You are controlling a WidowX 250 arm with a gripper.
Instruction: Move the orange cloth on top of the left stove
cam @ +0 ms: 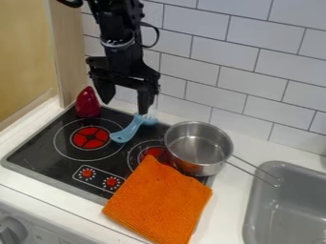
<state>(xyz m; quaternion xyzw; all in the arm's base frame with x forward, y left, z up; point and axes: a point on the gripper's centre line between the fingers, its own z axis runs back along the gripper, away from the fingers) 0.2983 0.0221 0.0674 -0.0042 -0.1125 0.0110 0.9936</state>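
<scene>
Hanging over the far part of the stove (38, 151), the gripper (126, 107) has its fingers spread, w/ nothing btwn them. Orange cloth (159, 200) lies near right, partly on stove, partly on counter (224, 205), its far corner at the right burner (153, 151), close by the pot (198, 147); can't tell if they touch. Main risk: a grab at that far corner could bump the pot, b/c they're so close. Gripping nearer the middle is prob. safer, but a shallow pinch may slip, esp. if cloth lies flat. A low carry to the left burner (90, 137) could drag the blue utensil (130, 131) along; swinging too far left might tip the red cone-shaped object (88, 103). Early release = cloth btwn burners, i.e. off target.
</scene>
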